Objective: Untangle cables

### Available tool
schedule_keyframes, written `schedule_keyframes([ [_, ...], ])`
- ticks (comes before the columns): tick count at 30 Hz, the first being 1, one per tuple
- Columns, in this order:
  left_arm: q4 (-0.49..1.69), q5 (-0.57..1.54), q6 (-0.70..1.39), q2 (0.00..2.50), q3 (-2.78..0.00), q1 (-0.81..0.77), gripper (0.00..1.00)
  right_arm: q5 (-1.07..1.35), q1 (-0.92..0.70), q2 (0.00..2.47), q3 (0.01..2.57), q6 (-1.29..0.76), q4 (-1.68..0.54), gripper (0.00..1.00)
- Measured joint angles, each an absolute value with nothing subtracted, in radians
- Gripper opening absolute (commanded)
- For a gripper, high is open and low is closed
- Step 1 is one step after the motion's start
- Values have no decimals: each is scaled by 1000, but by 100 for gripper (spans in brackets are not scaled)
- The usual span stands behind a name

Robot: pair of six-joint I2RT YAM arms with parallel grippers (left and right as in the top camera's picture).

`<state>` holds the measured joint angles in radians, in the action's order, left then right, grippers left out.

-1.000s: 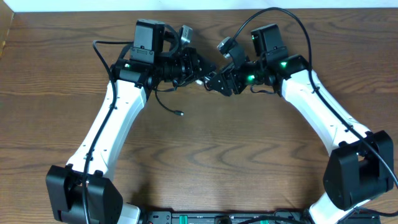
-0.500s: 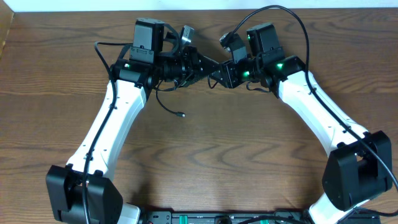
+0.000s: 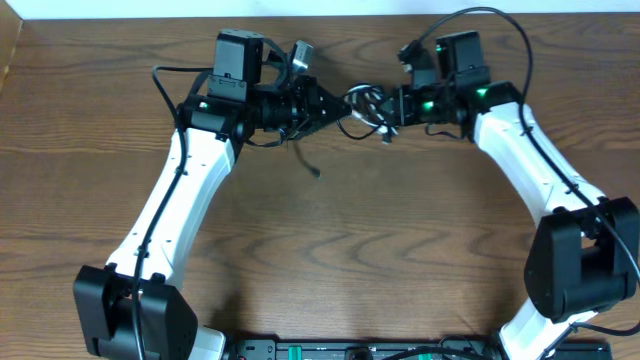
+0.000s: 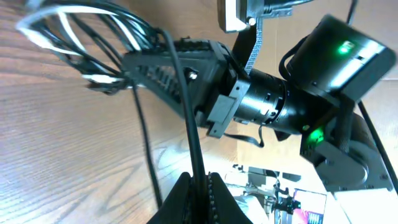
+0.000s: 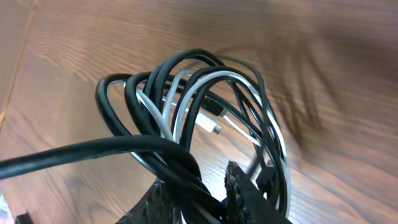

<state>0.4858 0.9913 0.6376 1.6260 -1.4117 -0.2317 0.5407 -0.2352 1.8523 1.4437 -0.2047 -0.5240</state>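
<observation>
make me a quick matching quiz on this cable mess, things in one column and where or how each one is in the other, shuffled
Things:
1 left gripper
2 right gripper
3 white cable
4 loose plug end

Places or states:
a looped among the black coils
b jaws pinching the cable bundle
c on its own, away from the bundle
d jaws shut on one black cable

Pairs: 1-d, 2-b, 3-a, 4-c

Brown wood-grain table (image 3: 330,250), white surface (image 3: 300,8) beyond its far edge
</observation>
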Motion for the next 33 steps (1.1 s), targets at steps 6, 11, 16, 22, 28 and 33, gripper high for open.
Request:
schedule_keyframes([
  [6,490,989,607,1563,-1412,-144,7,543,-187,1887,1444,-228,-570,15],
  [11,490,963,593,1436,-1412,-31,7,539,-149,1928,1444,-244,-589,15],
  [16,490,936,564,1334,-1412,85,7,502,-130,1928,1444,-261,-616,18],
  [22,493,879,526,1261,-1412,249,7,476,-112,1929,1444,-268,-636,22],
  [28,515,853,508,1251,-1412,362,7,475,-112,1929,1444,-234,-655,21],
  [33,543,831,465,1252,-1412,369,7,514,-101,1930,1444,-139,-690,21],
])
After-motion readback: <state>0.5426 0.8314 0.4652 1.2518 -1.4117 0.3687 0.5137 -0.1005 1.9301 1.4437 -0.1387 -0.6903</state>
